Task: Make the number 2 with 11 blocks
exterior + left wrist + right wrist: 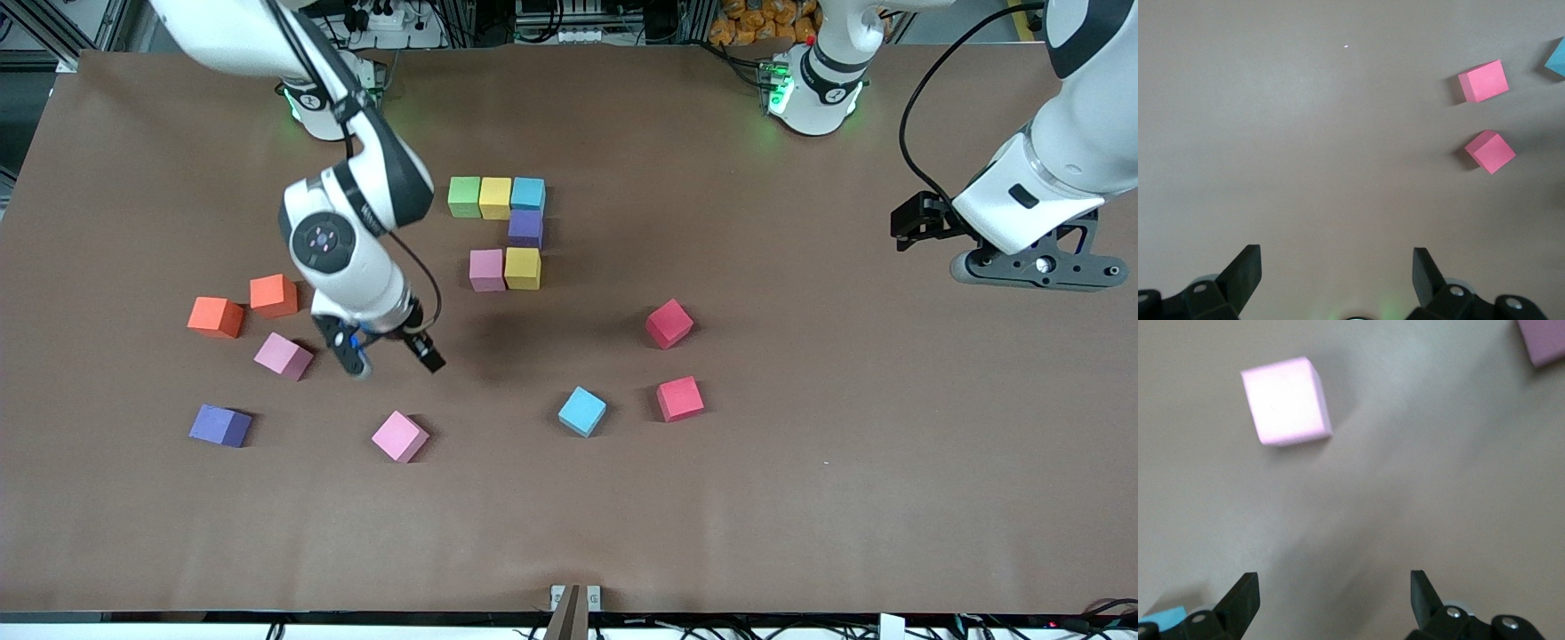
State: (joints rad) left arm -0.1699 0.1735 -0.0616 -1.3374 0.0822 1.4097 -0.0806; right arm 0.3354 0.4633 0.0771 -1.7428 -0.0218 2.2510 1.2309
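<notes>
Foam cubes, matte, assorted colours, on a brown desk [800,498].

Number 2 [503,229], part built: green, yellow, light blue in a row; purple beneath the blue; pink and yellow beneath that. Six placed.

Loose blocks: pink block [399,436] at six o'clock of the right end effector [391,354], others scattered around.

Right end effector: jaws spread, empty, over bare desk. Left end effector [1336,267]: released, empty, waiting at its own end.

Handling, judged: light, slightly compressible, non-slip. Grip across two flat opposite faces, mid-height.
</notes>
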